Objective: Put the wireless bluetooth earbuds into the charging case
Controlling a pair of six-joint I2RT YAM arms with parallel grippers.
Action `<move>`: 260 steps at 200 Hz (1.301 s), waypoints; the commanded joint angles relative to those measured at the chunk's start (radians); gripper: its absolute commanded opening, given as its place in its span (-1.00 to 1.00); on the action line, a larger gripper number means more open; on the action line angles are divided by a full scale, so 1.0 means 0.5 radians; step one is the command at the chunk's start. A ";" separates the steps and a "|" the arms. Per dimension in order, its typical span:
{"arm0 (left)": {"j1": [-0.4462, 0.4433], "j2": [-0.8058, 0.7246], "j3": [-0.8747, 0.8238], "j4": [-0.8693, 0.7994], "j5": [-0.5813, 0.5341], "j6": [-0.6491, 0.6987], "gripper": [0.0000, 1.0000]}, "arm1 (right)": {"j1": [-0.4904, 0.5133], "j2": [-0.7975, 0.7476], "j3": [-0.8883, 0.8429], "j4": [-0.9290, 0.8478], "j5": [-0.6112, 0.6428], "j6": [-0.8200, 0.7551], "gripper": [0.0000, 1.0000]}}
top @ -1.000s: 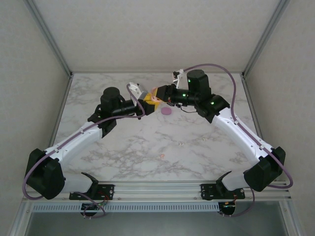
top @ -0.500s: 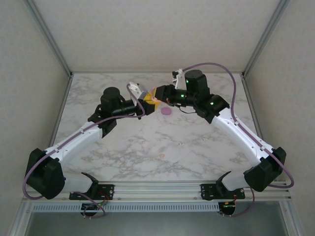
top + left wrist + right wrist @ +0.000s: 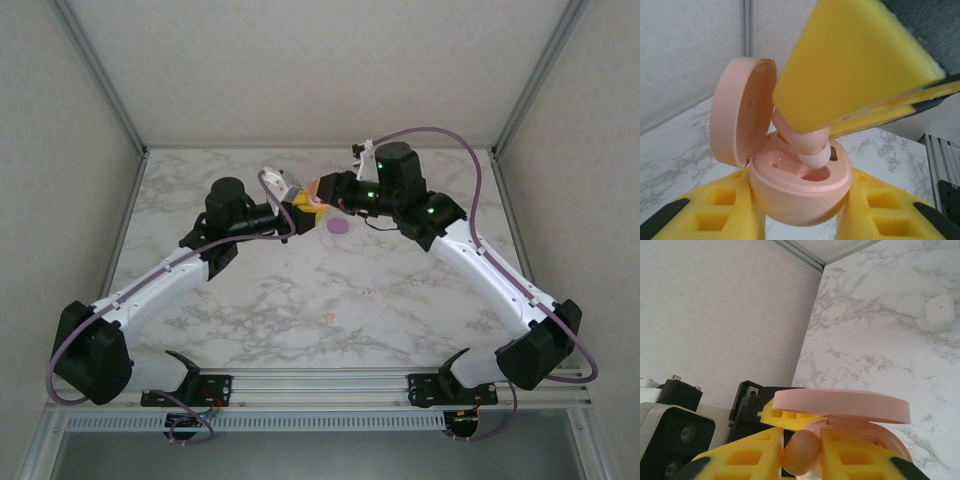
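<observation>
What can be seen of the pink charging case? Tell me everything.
The pink charging case is a smooth, rounded pebble of matte-looking plastic. The left end effector grips its base from both sides with yellow foam pads, over the far part of the marble table. Its hinged lid stands open and upright. The right end effector holds a pink earbud, whitish tip down, at the base's recess.
</observation>
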 commanded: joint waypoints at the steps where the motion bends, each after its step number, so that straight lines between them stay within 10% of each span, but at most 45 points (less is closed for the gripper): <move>1: -0.043 -0.002 0.070 0.159 0.040 -0.050 -0.49 | 0.043 -0.007 0.027 0.031 0.082 -0.002 -0.52; 260: -0.042 -0.040 0.057 0.180 0.005 -0.047 -0.50 | 0.057 0.080 0.247 -0.381 0.036 -0.096 -0.56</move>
